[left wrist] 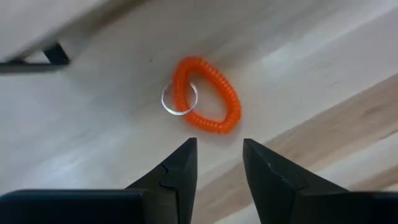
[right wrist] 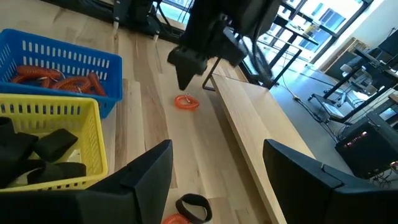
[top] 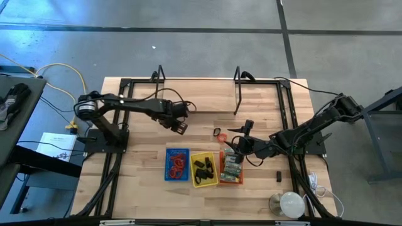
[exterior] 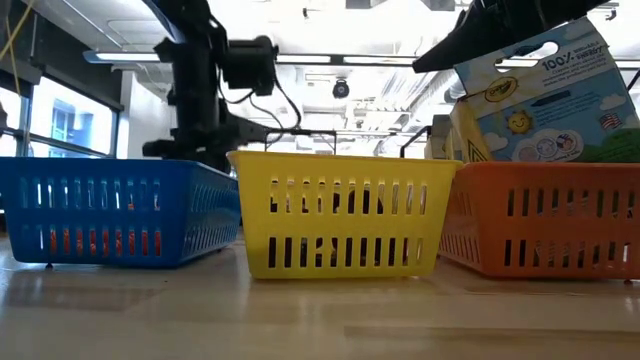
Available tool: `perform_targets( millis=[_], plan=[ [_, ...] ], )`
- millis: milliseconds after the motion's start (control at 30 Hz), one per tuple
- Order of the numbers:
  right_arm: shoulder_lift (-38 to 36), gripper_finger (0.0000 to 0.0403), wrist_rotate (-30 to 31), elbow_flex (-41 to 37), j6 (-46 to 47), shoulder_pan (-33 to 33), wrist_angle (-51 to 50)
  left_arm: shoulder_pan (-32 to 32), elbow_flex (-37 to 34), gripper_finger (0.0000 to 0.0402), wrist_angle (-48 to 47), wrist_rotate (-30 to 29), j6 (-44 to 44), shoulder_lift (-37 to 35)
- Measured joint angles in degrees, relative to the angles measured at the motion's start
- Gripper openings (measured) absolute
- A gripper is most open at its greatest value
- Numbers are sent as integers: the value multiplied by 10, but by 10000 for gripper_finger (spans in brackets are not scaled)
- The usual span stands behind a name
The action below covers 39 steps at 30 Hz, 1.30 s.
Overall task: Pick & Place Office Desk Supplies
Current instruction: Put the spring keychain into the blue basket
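Note:
An orange coil loop (left wrist: 208, 102) with a small metal ring (left wrist: 179, 99) lies flat on the wooden table. My left gripper (left wrist: 219, 149) hangs above it, pointing down and open, with nothing between its fingers; the right wrist view shows it (right wrist: 186, 71) over the loop (right wrist: 185, 101). My right gripper (right wrist: 217, 168) stands open near the orange tray (top: 221, 169), holding nothing. A black loop (right wrist: 194, 205) and another orange one lie on the table just in front of it. Red loops fill the blue tray (top: 167, 164), and black pieces sit in the yellow tray (top: 193, 169).
A crayon box (exterior: 540, 90) stands in the orange tray (exterior: 540, 225). A raised wooden board (right wrist: 249, 124) runs beside the coil loop. Black metal frames (top: 239, 94) stand at the far edge. A small black piece (top: 278, 176) and a round white object (top: 290, 204) lie at the near right.

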Motion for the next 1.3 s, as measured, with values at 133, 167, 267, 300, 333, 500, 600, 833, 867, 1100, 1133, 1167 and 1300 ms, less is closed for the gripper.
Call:
perform_targets(
  millis=[133, 167, 267, 300, 333, 500, 600, 833, 867, 1100, 1133, 1167, 1300],
  plan=[
    [0, 238, 0, 0, -3, 0, -1, 0, 0, 122, 20, -9, 19, 24],
    [0, 238, 0, 0, -6, 0, 0, 0, 0, 122, 20, -12, 16, 28],
    [0, 238, 0, 0, -12, 0, -1, 0, 0, 122, 21, -19, 13, 38],
    [0, 238, 0, 0, -12, 0, 0, 3, 0, 122, 23, -22, 13, 39],
    [0, 238, 0, 0, -12, 0, -1, 6, 0, 122, 23, -28, 13, 41],
    [0, 238, -14, 0, -12, 0, -3, 17, 0, 122, 20, -58, -17, 41],
    [0, 238, -26, 0, -12, 0, -3, 22, 0, 122, 19, -59, -11, 40],
    [0, 238, -30, 0, -12, 0, -3, 23, -1, 122, 27, -59, -8, 52],
    [0, 238, -30, 0, -12, 0, -3, 23, -1, 122, 25, -59, -8, 54],
    [0, 238, -30, 0, -12, 0, -7, 24, -2, 122, 28, -59, -2, 83],
    [0, 238, -30, 0, -11, 0, -7, 26, -2, 122, 29, -59, 3, 85],
    [0, 238, -30, 0, -11, 0, -7, 26, -1, 122, 30, -59, 8, 88],
    [0, 238, -30, 0, -11, 0, -7, 26, 0, 105, 31, -60, 38, 95]
  ],
)
